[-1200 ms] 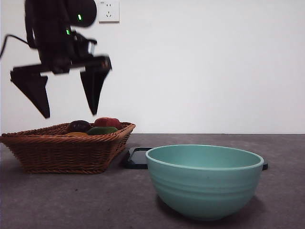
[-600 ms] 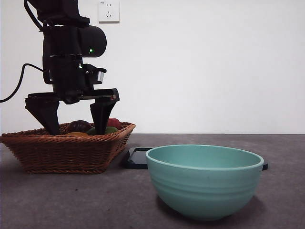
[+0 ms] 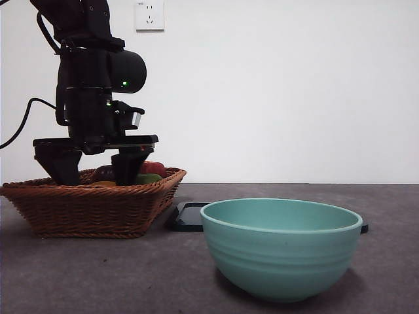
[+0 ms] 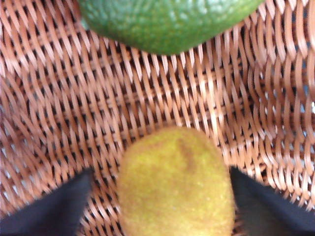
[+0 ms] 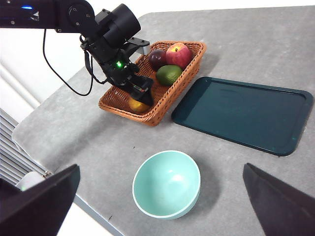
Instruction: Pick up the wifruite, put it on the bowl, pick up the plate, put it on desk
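Kiwi (image 4: 175, 183) lies on the wicker basket (image 5: 158, 112) floor, between the left gripper's (image 4: 162, 206) spread jaws; contact not discernible. Skin fuzzy, yellow-brown, oval. Green fruit (image 4: 167, 22) just beyond it. Left arm reaches down into the basket, jaw tips below the rim. Right gripper (image 5: 162, 216) spread wide, high above the mint-green bowl (image 5: 167, 184) on the desk (image 5: 236, 182).

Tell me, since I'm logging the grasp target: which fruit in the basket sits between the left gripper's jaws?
The wifruite, the small orange-brown oval one. It lies between the left gripper's open jaws; the green fruit lies beyond them.
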You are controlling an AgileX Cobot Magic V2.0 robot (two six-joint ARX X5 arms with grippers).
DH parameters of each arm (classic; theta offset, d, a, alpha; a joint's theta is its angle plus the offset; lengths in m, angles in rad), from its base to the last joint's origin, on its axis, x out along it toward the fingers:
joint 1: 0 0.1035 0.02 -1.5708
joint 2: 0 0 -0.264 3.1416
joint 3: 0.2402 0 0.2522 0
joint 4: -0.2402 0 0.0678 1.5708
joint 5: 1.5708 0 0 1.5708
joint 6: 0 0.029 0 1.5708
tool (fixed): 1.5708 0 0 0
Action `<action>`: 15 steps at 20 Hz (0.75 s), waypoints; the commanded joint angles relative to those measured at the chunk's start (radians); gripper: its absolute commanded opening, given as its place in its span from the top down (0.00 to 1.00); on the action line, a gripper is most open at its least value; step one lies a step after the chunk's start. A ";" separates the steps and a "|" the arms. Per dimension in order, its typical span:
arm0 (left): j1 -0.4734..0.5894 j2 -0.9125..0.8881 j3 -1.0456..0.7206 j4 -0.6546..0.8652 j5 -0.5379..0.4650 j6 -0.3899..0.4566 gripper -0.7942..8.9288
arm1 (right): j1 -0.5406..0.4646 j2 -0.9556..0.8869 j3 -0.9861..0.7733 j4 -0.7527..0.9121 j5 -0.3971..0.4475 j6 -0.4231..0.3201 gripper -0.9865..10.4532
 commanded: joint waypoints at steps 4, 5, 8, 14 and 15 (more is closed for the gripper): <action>-0.004 0.021 0.026 0.007 0.010 0.003 0.67 | 0.004 0.003 0.019 0.004 -0.004 -0.011 0.35; -0.004 0.021 0.026 0.005 0.010 0.003 0.67 | 0.004 0.003 0.019 0.004 -0.004 -0.011 0.35; -0.003 0.020 0.053 -0.048 0.010 0.003 0.67 | 0.004 0.003 0.019 0.005 -0.004 -0.011 0.35; -0.014 -0.092 0.108 -0.119 0.012 -0.016 0.67 | 0.004 0.003 0.028 -0.008 -0.004 -0.016 0.35; -0.018 -0.126 0.108 -0.124 0.012 -0.016 0.67 | 0.004 0.003 0.035 -0.014 -0.004 -0.019 0.35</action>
